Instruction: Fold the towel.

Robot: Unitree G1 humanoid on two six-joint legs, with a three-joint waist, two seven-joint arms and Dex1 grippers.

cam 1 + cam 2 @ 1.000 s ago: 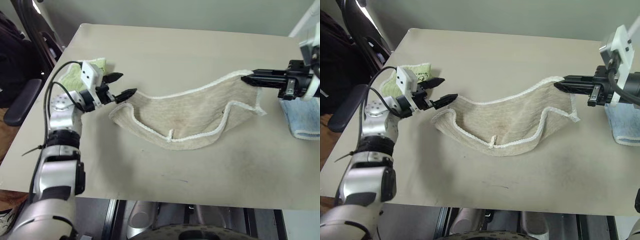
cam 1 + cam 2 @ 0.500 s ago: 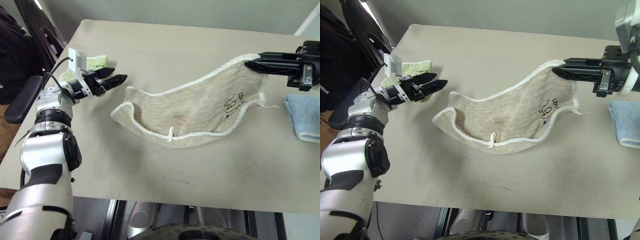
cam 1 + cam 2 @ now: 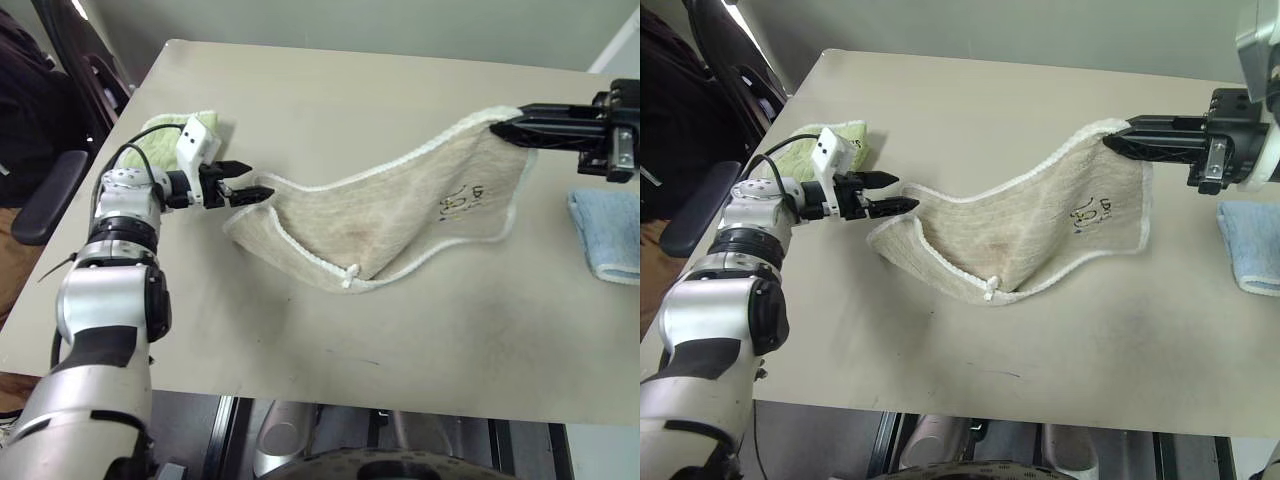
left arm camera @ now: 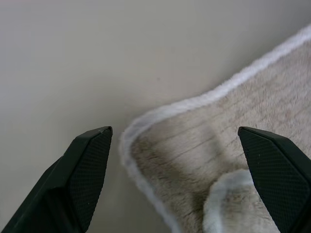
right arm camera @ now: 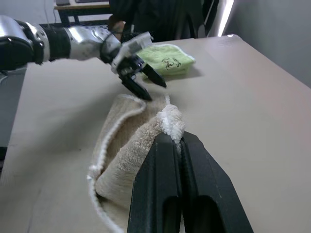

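Nearest the robot, the front strip of the beige table (image 3: 330, 370) lies bare, and just beyond it the beige terry towel (image 3: 400, 215) sags across the middle of the tabletop, its lowest fold resting on the surface where a small white loop (image 3: 350, 272) sticks out of the stitched edging. From that fold the cloth climbs toward the robot's right, showing its small dark logo (image 3: 462, 199) on the raised face. At the towel's left end the left gripper (image 3: 243, 183) hovers with its fingers spread, the rounded white-edged corner lying on the table between the two tips in the left wrist view, not yet pinched. At the other end the right gripper (image 3: 503, 122) has its fingers pressed together on the far right corner, holding it lifted clear of the table so the cloth hangs stretched and slanting. Farther left, behind the left arm, sits a folded lime-green towel (image 3: 160, 140); at the right edge lies a folded light-blue towel (image 3: 605, 232). By my reading the fold has barely begun: one corner is secured, the second remains to be grasped, and bringing the ends together and laying the towel flat is all still ahead.
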